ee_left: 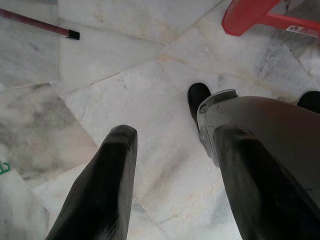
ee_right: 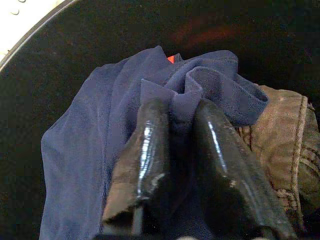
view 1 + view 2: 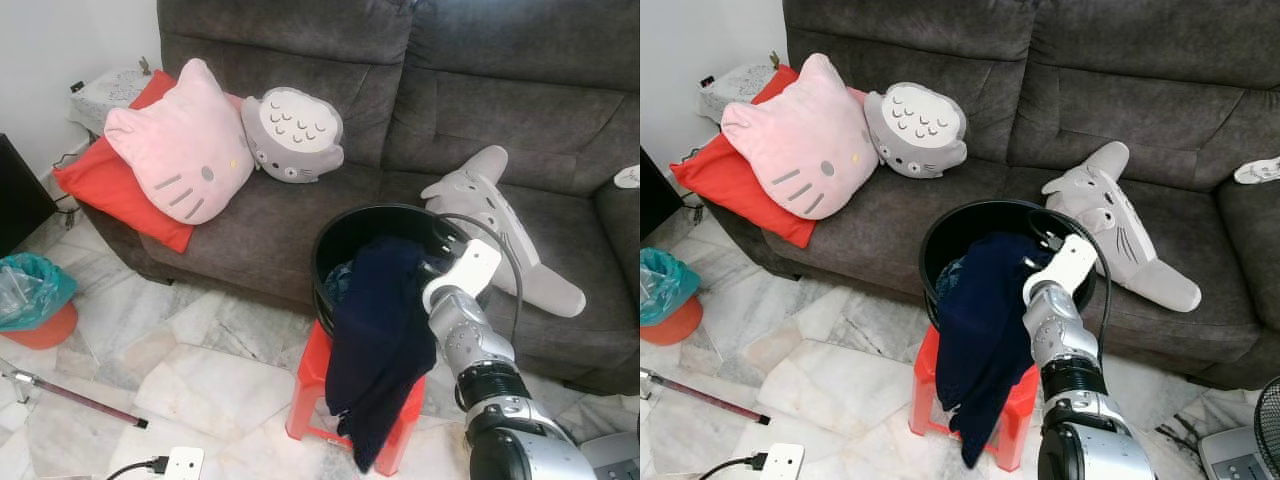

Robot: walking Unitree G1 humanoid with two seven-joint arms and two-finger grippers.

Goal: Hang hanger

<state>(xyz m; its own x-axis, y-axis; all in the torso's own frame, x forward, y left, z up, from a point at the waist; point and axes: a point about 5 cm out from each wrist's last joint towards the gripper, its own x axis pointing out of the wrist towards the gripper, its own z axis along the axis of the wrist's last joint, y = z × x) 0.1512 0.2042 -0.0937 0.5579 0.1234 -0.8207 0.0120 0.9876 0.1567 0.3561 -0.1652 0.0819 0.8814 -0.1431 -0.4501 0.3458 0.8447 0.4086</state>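
Hanger nowhere identifiable; instead a navy garment (image 2: 115, 125) pinched between the right gripper's (image 2: 175, 125) two black fingers, a fold bunched at the tips, probably for lifting out of the black bucket (image 3: 345, 235) on the red stool (image 3: 310, 385). Beyond the fingertips, brownish clothing (image 2: 280, 140), hidden in head views. Left gripper (image 1: 170, 165) idle, fingers spread over marble floor (image 1: 125, 75).

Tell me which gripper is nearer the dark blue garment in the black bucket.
Right. The right gripper is shut on the dark blue garment at the black bucket. The left gripper hangs open above the marble floor.
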